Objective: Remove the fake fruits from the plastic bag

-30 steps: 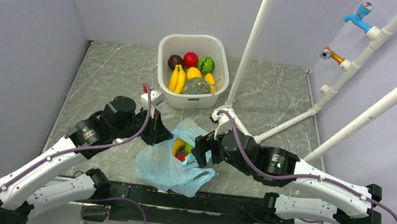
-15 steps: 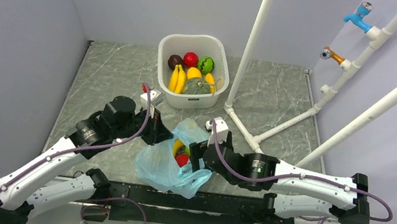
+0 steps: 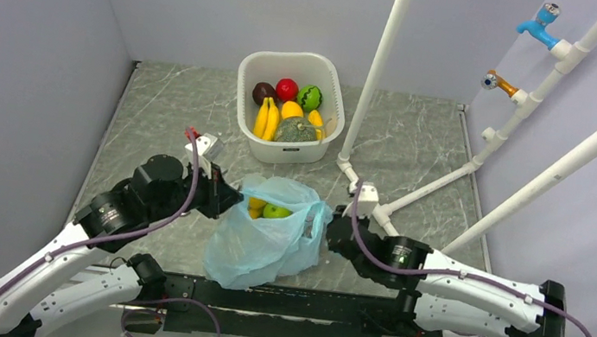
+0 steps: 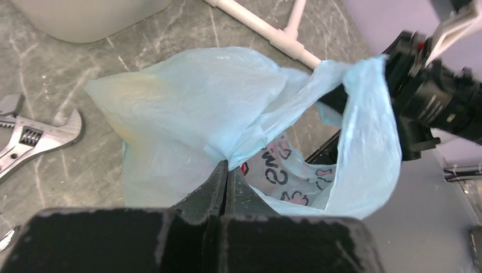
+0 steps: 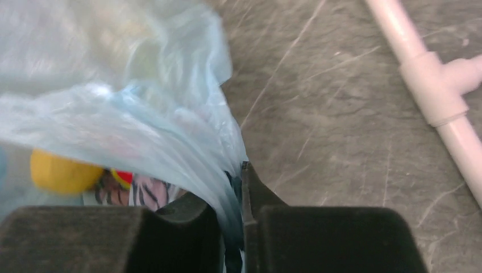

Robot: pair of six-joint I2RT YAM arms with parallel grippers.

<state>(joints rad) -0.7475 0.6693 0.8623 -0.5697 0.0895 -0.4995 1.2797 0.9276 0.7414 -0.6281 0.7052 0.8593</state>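
Note:
The light-blue plastic bag (image 3: 264, 238) lies between the two arms, its mouth stretched wide. My left gripper (image 3: 228, 200) is shut on the bag's left rim; in the left wrist view its jaws (image 4: 227, 166) pinch a gathered fold of the plastic bag (image 4: 193, 108). My right gripper (image 3: 326, 231) is shut on the right rim, with film caught between its jaws (image 5: 239, 170). A yellow fruit (image 3: 256, 206) and a green apple (image 3: 276, 212) show in the mouth. The right wrist view shows the yellow fruit (image 5: 62, 173) and a bit of red (image 5: 122, 177) through the bag.
A white basket (image 3: 288, 151) with several fruits stands behind the bag. White pipes (image 3: 377, 74) rise at the back right, and their floor joints (image 3: 381, 207) lie close to my right wrist. A metal wrench (image 4: 34, 136) lies on the table left of the bag.
My right gripper came out of the bag's mouth, moved right and shut on the right rim. My left arm drew back to the left, so the mouth is pulled wider.

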